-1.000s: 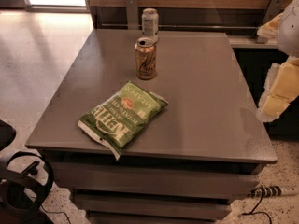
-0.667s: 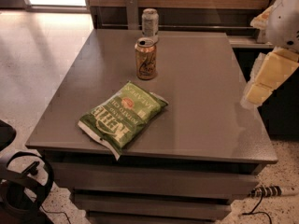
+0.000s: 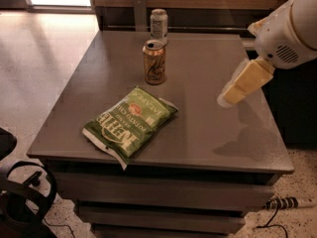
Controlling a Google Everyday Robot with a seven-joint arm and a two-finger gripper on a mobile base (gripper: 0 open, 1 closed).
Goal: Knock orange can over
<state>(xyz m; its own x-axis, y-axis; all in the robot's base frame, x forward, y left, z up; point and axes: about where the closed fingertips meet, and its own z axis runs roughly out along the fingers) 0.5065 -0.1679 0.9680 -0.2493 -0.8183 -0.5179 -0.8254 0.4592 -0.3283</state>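
Observation:
The orange can [image 3: 154,62] stands upright on the grey table [image 3: 208,133], a little behind its middle. It has an orange-gold body with dark script and a silver top rim. My gripper [image 3: 232,94] hangs over the right part of the table, reaching in from the white arm [image 3: 287,31] at the upper right. It is well to the right of the can, about a can's height lower in the picture, and touches nothing.
A silver-white can [image 3: 159,23] stands upright just behind the orange can, near the table's back edge. A green chip bag [image 3: 130,123] lies flat at the front left. A wooden wall runs behind the table. A cable and power strip [image 3: 290,203] lie on the floor at right.
My gripper and arm have moved left and forward, from the table's right edge to over its right part. The cans and the bag have not moved.

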